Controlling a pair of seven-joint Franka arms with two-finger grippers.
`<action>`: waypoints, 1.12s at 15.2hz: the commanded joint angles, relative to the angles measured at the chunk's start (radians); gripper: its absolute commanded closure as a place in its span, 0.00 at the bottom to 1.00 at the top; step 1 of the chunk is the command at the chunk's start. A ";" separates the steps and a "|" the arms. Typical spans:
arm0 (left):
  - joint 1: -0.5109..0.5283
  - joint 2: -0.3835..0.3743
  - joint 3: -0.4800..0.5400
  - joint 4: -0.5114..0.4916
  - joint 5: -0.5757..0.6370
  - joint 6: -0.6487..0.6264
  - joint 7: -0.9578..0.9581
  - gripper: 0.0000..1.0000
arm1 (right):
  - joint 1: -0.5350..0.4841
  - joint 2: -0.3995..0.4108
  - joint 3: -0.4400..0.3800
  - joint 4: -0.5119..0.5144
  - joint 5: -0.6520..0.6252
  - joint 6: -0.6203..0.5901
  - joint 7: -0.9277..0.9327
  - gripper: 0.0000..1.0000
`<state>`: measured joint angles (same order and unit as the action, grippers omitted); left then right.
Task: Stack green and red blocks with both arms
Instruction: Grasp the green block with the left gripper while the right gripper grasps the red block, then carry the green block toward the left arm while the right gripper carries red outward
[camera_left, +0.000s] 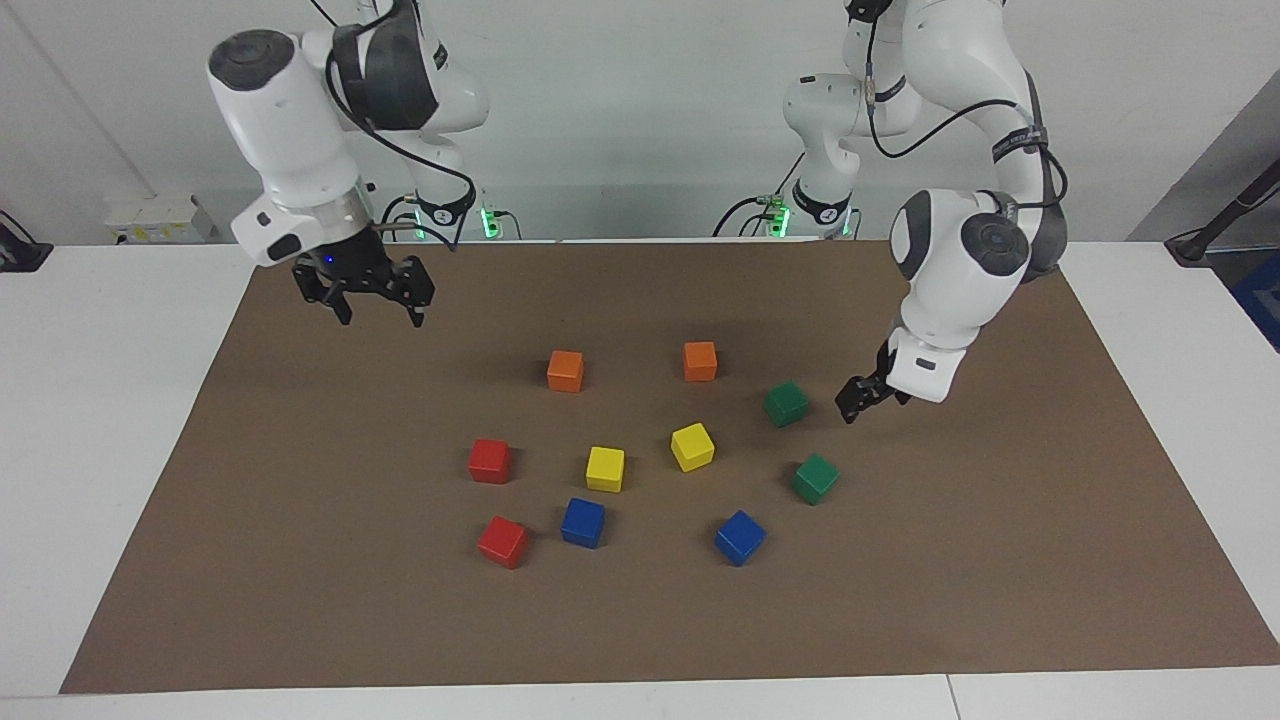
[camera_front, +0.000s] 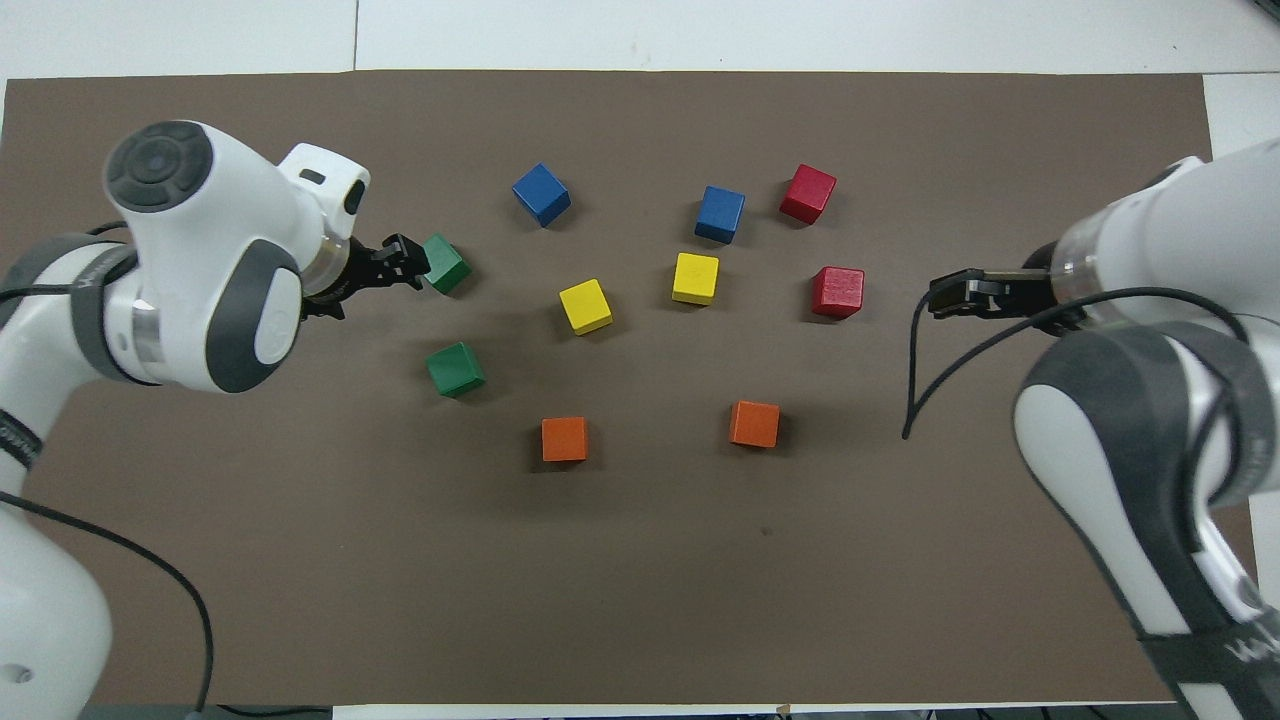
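Observation:
Two green blocks lie toward the left arm's end: one nearer the robots (camera_left: 786, 403) (camera_front: 455, 368), one farther (camera_left: 815, 478) (camera_front: 445, 263). Two red blocks lie toward the right arm's end: one nearer (camera_left: 489, 460) (camera_front: 838, 291), one farther (camera_left: 502, 541) (camera_front: 808, 193). All four lie singly on the mat. My left gripper (camera_left: 858, 397) (camera_front: 402, 264) hangs low beside the green blocks, toward its own end of the table, touching neither. My right gripper (camera_left: 375, 300) (camera_front: 940, 295) is open and empty, raised over the mat toward its own end.
Two orange cubes (camera_left: 565, 370) (camera_left: 700, 360) lie nearest the robots. Two yellow cubes (camera_left: 605, 468) (camera_left: 692, 446) sit in the middle. Two blue cubes (camera_left: 583, 522) (camera_left: 740, 537) lie farther out. A brown mat (camera_left: 300, 600) covers the white table.

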<state>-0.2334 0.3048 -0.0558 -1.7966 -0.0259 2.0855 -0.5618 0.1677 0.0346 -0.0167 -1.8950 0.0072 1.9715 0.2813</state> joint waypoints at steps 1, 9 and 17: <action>-0.047 0.037 0.016 -0.022 -0.003 0.062 -0.043 0.00 | 0.027 0.125 0.001 0.010 0.008 0.119 0.064 0.00; -0.110 -0.021 0.014 -0.196 -0.003 0.139 -0.116 0.00 | 0.042 0.341 0.001 0.129 0.013 0.225 0.214 0.00; -0.087 -0.050 0.022 -0.219 -0.002 0.113 -0.164 1.00 | 0.073 0.410 0.001 0.134 0.002 0.285 0.233 0.00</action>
<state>-0.3395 0.3102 -0.0483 -1.9941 -0.0259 2.2386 -0.7199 0.2426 0.4200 -0.0160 -1.7757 0.0080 2.2319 0.5078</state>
